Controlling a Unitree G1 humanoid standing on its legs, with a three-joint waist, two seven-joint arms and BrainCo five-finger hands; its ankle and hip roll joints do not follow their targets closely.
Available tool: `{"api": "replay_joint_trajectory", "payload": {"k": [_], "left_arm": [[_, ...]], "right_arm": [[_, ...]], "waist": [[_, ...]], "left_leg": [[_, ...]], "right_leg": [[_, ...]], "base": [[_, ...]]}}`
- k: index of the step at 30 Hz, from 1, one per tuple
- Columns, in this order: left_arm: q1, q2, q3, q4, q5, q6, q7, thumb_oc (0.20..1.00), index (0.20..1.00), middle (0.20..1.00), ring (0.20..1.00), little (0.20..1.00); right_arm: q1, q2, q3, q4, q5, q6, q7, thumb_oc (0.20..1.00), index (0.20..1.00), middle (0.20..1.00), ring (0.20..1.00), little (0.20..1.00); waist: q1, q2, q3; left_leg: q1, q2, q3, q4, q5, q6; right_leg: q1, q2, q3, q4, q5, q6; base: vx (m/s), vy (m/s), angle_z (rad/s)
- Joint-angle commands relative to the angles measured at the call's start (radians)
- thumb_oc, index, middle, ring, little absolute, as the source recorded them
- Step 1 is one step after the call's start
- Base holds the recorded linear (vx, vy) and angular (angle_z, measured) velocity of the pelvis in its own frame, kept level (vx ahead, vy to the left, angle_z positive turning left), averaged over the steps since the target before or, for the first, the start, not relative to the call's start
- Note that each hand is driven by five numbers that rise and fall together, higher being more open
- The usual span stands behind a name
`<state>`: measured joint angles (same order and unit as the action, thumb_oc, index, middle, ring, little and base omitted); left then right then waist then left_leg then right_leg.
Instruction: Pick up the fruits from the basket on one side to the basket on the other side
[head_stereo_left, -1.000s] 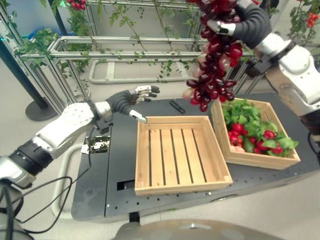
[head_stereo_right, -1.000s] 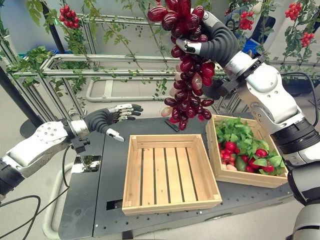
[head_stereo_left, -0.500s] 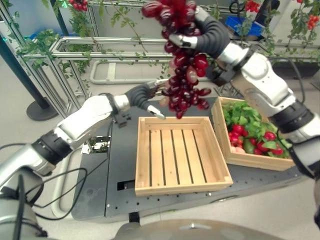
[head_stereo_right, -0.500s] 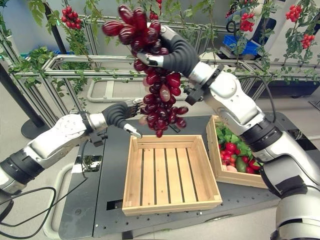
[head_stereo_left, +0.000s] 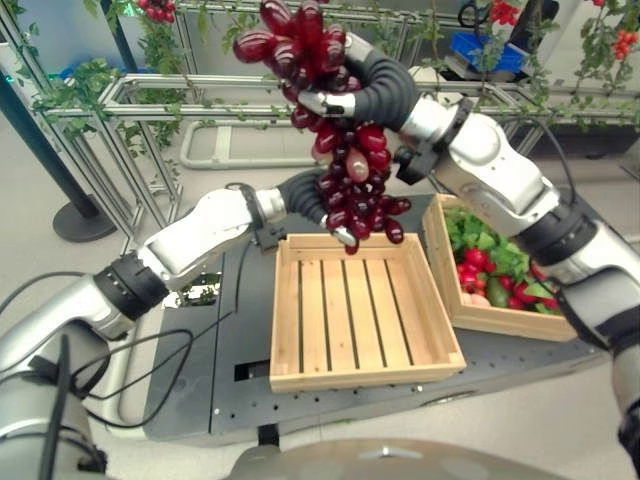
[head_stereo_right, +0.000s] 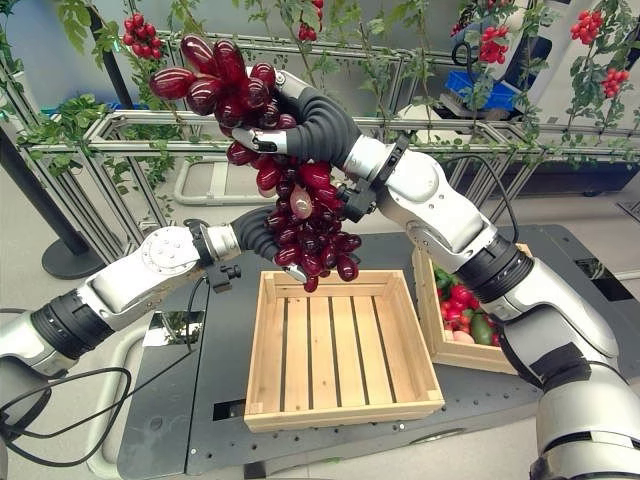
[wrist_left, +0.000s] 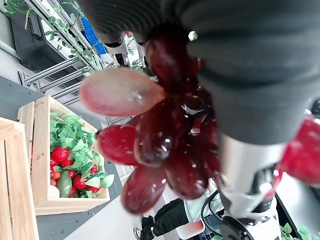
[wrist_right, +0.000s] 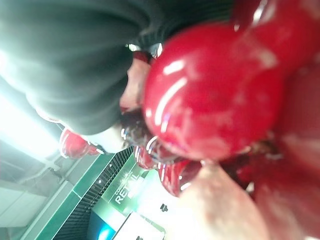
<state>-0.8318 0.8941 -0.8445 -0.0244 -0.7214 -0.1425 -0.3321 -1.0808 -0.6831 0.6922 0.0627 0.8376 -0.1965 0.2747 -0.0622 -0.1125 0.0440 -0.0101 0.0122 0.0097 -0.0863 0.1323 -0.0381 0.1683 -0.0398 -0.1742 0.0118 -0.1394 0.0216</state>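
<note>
the right robot hand (head_stereo_right: 268, 118) is raised high above the dark surface (head_stereo_left: 240, 330), with its fingers curled around the top of a large bunch of dark red grapes (head_stereo_right: 300, 215). the bunch hangs down from this grasp, and its lowest grapes sit just above the far rim of the empty wooden basket (head_stereo_left: 355, 308), over the far left corner. the left robot hand (head_stereo_left: 312, 193) reaches in from the left and meets the lower half of the bunch from behind; its fingers are mostly hidden by the fruit, so it cannot be told whether they are spread or closed on the grapes. in the left wrist view the grapes (wrist_left: 150, 150) lie directly against the dark ribbed cover. the second wooden basket (head_stereo_left: 500, 318) stands just to the right of the empty one, touching or nearly touching it, and holds red fruits (head_stereo_left: 470, 268) mixed with green leaves (head_stereo_left: 490, 230). a small black object (head_stereo_right: 210, 275) lies on the surface beside the left arm. behind the surface stands a metal frame (head_stereo_left: 180, 95) with green vines and red berry clusters (head_stereo_right: 138, 35).
</note>
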Motion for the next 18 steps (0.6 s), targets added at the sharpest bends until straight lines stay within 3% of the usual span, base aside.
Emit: {"api": "replay_joint_trajectory", "payload": {"k": [1,13,17,18], "left_arm": [[-0.084,-0.022,0.021,0.011,0.001,-0.073,0.018,1.0,1.0,1.0,1.0,1.0],[-0.071,-0.008,0.029,-0.002,-0.021,-0.068,0.011,1.0,1.0,1.0,1.0,1.0],[-0.019,-0.021,0.045,0.022,-0.12,-0.04,-0.008,1.0,1.0,1.0,1.0,1.0],[-0.009,0.002,0.031,-0.003,-0.186,-0.013,-0.051,1.0,1.0,1.0,1.0,1.0]], "right_arm": [[-0.045,-0.008,0.002,-0.031,0.05,-0.026,-0.004,0.2,0.2,0.2,0.2,0.2],[-0.024,-0.001,-0.002,-0.019,0.052,-0.017,-0.006,0.2,0.2,0.2,0.2,0.2],[-0.011,-0.002,0.0,-0.019,0.074,-0.016,-0.001,0.2,0.2,0.2,0.2,0.2],[-0.009,-0.006,-0.002,-0.011,0.09,-0.016,-0.002,0.2,0.2,0.2,0.2,0.2]], "waist": [[0.022,0.013,-0.042],[0.023,0.017,-0.038],[0.023,0.019,-0.037],[0.023,0.019,-0.038]], "left_leg": [[0.086,0.042,0.005,0.073,-0.17,-0.014],[0.084,0.04,0.002,0.076,-0.172,-0.012],[0.084,0.039,0.002,0.076,-0.172,-0.011],[0.082,0.038,0.003,0.077,-0.173,-0.012]], "right_leg": [[-0.095,-0.057,0.01,0.067,0.095,0.124],[-0.097,-0.06,0.007,0.076,0.092,0.125],[-0.1,-0.061,0.007,0.076,0.093,0.125],[-0.101,-0.061,0.008,0.077,0.094,0.126]], "base": [[0.0,0.0,0.0],[0.0,0.0,0.0],[0.0,0.0,0.0],[0.0,0.0,0.0]]}}
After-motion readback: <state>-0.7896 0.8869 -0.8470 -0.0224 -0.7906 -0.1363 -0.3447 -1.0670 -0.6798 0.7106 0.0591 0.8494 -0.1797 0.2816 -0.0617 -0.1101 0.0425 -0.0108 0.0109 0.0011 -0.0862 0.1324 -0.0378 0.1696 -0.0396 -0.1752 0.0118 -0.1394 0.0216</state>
